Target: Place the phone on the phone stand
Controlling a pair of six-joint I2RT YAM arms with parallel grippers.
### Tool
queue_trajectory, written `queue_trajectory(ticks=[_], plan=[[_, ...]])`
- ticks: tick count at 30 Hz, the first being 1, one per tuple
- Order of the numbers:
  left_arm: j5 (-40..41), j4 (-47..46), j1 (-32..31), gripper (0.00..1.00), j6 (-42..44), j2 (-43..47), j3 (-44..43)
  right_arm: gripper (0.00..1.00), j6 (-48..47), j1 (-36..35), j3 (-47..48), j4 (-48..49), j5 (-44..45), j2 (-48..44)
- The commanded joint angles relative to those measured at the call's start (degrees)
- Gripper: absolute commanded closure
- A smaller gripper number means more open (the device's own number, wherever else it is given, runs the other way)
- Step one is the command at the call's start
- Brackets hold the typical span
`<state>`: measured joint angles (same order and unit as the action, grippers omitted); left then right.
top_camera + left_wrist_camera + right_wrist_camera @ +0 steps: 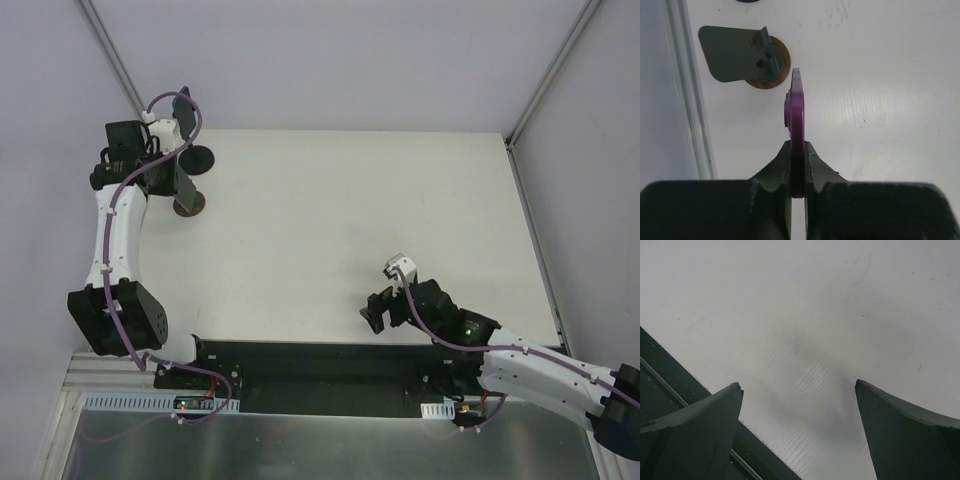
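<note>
I am clamping my left pincer (797, 167) tight on the thin black rectangular smartphone with a dark glossy screen and a purplish edge (797, 115), and I am holding it in the air over the far left corner of the white table (350, 200). In my left wrist view I am seeing the phone edge-on, its long axis pointing straight away from my fingers toward 12 o'clock, with only its near end between the jaws. The all-black phone stand with a round disc base (200, 158) is sitting on the table close by; from above it is lying at about 1 o'clock from the phone, near but not touching it. The brown-based stand with a grey plate (745, 60) is sitting just beside that at 5 o'clock. It is filling the 11 o'clock part of my wrist view, while only a dark sliver at the top edge, probably the black disc, is showing there. I am judging that the coming move turns on swinging the phone's free end toward the black stand's small head, not the grey plate. My right pincer (380, 308) is hanging wide open and empty over bare table, well apart toward 4 o'clock, so my left arm is by far the nearer one.
</note>
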<state>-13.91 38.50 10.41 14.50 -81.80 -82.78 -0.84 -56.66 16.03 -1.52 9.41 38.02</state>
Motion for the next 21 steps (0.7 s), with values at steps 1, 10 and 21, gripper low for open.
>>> queue_trajectory(ticks=[1,10,21], plan=[[-3.1,-3.3,3.6,1.0,5.0,-2.5,-6.5,0.04,0.4,-0.1,-0.3,2.8,0.2,-2.4],[-6.7,-3.3,6.5,1.0,3.9,-12.9,-15.2,0.04,0.4,-0.1,-0.9,3.2,0.2,-3.0],[-9.5,-2.0,8.0,1.0,2.3,-18.6,-19.2,0.04,0.2,-0.2,-1.0,3.5,0.3,-2.6]])
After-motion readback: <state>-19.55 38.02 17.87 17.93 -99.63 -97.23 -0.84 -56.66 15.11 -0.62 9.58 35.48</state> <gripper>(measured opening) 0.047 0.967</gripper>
